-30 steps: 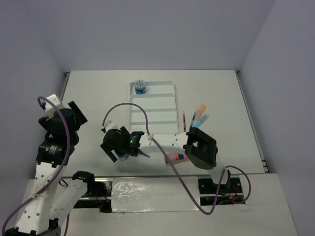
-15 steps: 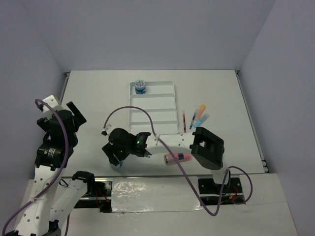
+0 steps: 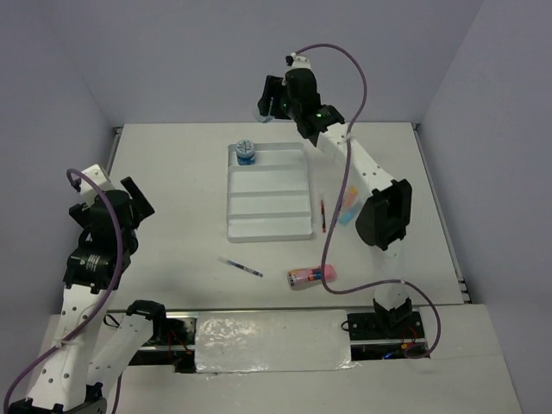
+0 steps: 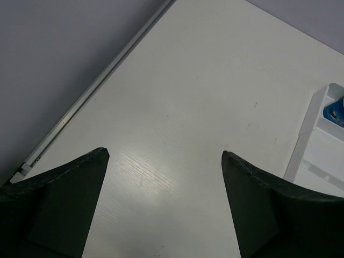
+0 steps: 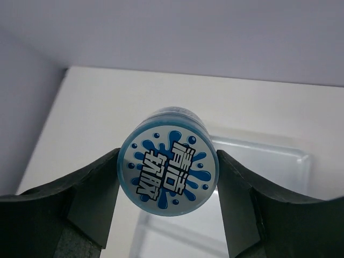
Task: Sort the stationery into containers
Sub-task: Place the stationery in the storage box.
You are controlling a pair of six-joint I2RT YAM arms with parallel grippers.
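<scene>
A second ago our right arm reached low over the near table, left of the tray. Now it stretches high at the far end. The right gripper is clamped on a tub squeezed between its fingers, with the tray below. The left gripper gapes wide and holds nothing, well apart on the left. We count one four-compartment tray, one tube, two tubs, one red pen and one blue pen. The second tub sits in the tray's far-left corner. The arm partly hides the markers.
</scene>
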